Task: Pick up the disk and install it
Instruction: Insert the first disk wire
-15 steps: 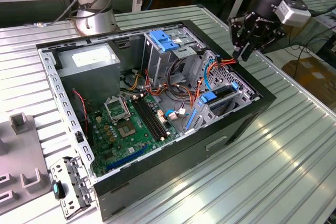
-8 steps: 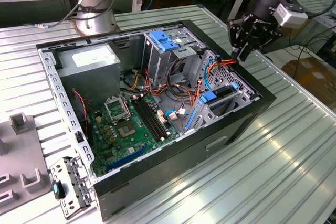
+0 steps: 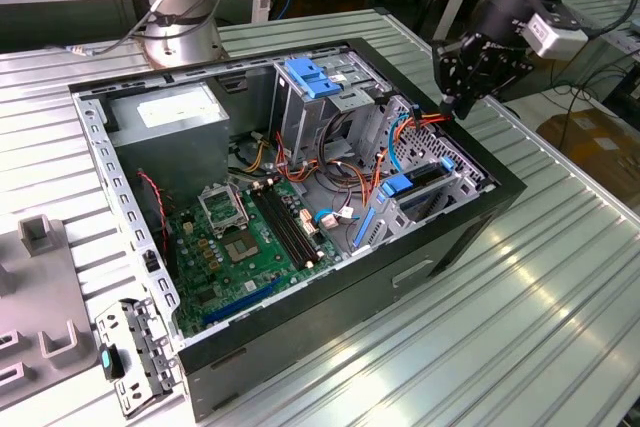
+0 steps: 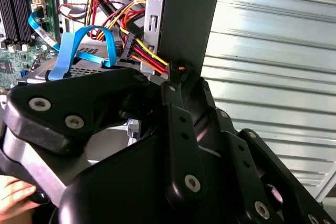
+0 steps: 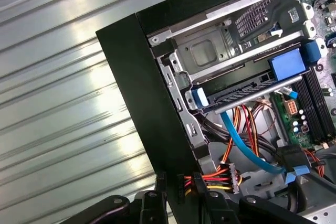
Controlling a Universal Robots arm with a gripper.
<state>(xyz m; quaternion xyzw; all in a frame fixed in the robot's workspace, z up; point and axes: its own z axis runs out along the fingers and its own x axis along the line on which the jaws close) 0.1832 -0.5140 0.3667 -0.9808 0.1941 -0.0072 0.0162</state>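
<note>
Hovers with the black gripper (image 3: 466, 104) right at the side wall of the open black computer case (image 3: 350, 317) on the ribbed silver metal worktop (image 3: 540, 317), just beside a bundle of red, yellow and black wires (image 5: 220, 174); the jaws are part open. Shows the black-faced disk with blue plastic side rails (image 5: 241, 85) in the silver metal drive cage (image 5: 210, 51) just beyond, near a curving light-blue cable (image 5: 247, 150). Shows the green motherboard (image 3: 250, 237) farther in.

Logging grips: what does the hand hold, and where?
Cannot tell; the hand is at the case wall by the wires, apart from the disk.
</note>
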